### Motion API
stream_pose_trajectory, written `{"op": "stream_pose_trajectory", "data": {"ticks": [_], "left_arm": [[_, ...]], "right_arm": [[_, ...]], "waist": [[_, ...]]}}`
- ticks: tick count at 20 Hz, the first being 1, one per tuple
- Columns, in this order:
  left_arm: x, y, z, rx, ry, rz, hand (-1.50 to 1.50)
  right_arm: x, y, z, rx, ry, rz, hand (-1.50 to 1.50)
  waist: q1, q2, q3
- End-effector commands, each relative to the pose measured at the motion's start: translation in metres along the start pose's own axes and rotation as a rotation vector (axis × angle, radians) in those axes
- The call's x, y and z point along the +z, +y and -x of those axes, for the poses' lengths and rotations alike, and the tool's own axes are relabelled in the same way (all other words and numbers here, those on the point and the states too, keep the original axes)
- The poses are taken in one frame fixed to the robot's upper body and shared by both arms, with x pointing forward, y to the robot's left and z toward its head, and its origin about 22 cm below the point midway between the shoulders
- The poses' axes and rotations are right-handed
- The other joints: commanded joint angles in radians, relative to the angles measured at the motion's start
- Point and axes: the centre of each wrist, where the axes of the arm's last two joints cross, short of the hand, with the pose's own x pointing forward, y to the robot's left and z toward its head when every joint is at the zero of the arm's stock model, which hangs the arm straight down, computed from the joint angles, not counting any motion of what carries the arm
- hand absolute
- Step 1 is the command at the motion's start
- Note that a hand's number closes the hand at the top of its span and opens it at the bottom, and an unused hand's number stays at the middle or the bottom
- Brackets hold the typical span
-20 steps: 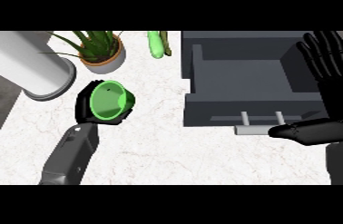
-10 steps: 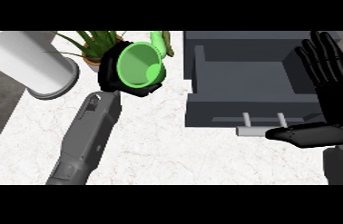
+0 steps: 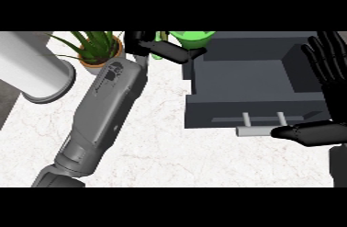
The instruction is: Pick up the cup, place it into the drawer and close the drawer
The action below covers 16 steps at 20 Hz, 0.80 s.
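We're in a kitchen here: pale marble-look worktop (image 3: 176, 152), a grey drawer (image 3: 254, 90) pulled open with its bar handle (image 3: 261, 129), a potted plant (image 3: 96, 49), and a white cylinder (image 3: 30, 70) standing beside it.

White marble counter (image 3: 169, 143) carries a potted plant (image 3: 95, 49) and a grey cylinder (image 3: 30, 72)

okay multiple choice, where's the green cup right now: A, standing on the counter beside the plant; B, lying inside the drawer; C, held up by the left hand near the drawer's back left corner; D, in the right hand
C: the green cup sits in the curled left hand at the top of the head view, by the open drawer's back left corner; the right hand is open and holds nothing.
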Motion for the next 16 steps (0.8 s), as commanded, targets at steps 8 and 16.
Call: {"op": "stream_pose_trajectory", "data": {"ticks": [8,16], "left_arm": [[-0.041,-0.051,-0.009,-0.166,0.222,-0.009,1.50],[-0.025,-0.047,0.019,-0.256,0.407,0.093,1.50]], "right_arm": [[-0.018,0.004,0.005,-0.018,-0.014,-0.042,-1.50],[-0.020,0.031,-0.001,-0.033,-0.059,-0.079,-1.50]], "waist": [[-0.057,0.021,0.001],[-0.113,0.035,0.001]]}}
